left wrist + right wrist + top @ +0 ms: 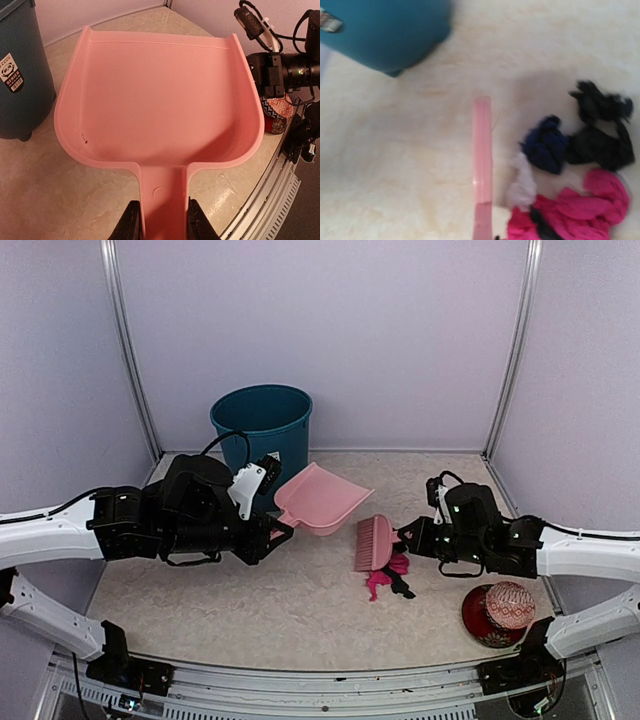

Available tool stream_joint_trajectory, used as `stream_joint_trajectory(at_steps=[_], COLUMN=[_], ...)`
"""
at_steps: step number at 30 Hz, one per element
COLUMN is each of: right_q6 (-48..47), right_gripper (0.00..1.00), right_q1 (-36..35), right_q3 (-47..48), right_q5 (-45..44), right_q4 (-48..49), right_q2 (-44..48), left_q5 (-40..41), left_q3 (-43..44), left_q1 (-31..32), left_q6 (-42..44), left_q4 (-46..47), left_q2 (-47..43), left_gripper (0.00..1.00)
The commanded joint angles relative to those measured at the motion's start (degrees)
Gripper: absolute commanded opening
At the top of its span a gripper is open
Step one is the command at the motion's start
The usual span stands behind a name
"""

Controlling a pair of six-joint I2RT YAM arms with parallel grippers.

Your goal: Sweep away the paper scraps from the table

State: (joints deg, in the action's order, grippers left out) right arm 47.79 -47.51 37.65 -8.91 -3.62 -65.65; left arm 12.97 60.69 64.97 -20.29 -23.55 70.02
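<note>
The paper scraps (388, 578) lie bunched on the table (300, 610), just on the near side of the pale pink brush (373, 543). My right gripper (410, 535) is shut on the brush's handle. In the right wrist view the brush (482, 165) shows edge-on, with navy (546, 145), black (600, 130) and magenta (580, 207) scraps to its right. My left gripper (162, 220) is shut on the handle of the pink dustpan (160, 100), one finger (131, 222) on each side. The dustpan (322, 498) holds no scraps and sits left of the brush.
A teal bin (262, 430) stands at the back left, right behind the dustpan; it also shows in both wrist views (22, 75) (385, 30). A red patterned ball (510, 605) rests on a dark red dish near the front right, beside the right arm.
</note>
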Motion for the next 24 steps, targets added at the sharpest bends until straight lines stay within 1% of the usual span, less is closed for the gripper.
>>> stream_joint_trajectory(at_steps=[1, 6, 9, 17, 21, 24], right_q6=[-7.03, -9.53, -9.43, -1.36, 2.42, 2.9], right_gripper=[0.0, 0.0, 0.0, 0.0, 0.0, 0.0], right_q1=[0.3, 0.91, 1.1, 1.54, 1.63, 1.82], right_q3=[0.32, 2.27, 2.93, 3.14, 3.41, 3.78], right_q5=[3.13, 1.19, -0.19, -5.3, -8.39, -10.05], right_q4=[-2.98, -13.7, -19.51, -34.22, -38.96, -39.89], right_q2=[5.28, 9.73, 12.4, 18.82, 20.93, 21.83], left_q5=[0.83, 0.54, -0.12, -0.85, -2.4, -2.52], left_q3=[-1.06, -2.17, -3.27, -5.14, -6.23, -7.12], left_q1=[0.88, 1.93, 2.53, 4.87, 5.55, 6.82], left_q6=[-1.84, -2.44, -2.79, -3.24, -3.25, -3.38], left_q4=[0.22, 0.12, 0.58, 0.81, 1.17, 1.2], left_q2=[0.33, 0.49, 0.61, 2.17, 2.91, 3.79], left_gripper=[0.0, 0.0, 0.0, 0.0, 0.0, 0.0])
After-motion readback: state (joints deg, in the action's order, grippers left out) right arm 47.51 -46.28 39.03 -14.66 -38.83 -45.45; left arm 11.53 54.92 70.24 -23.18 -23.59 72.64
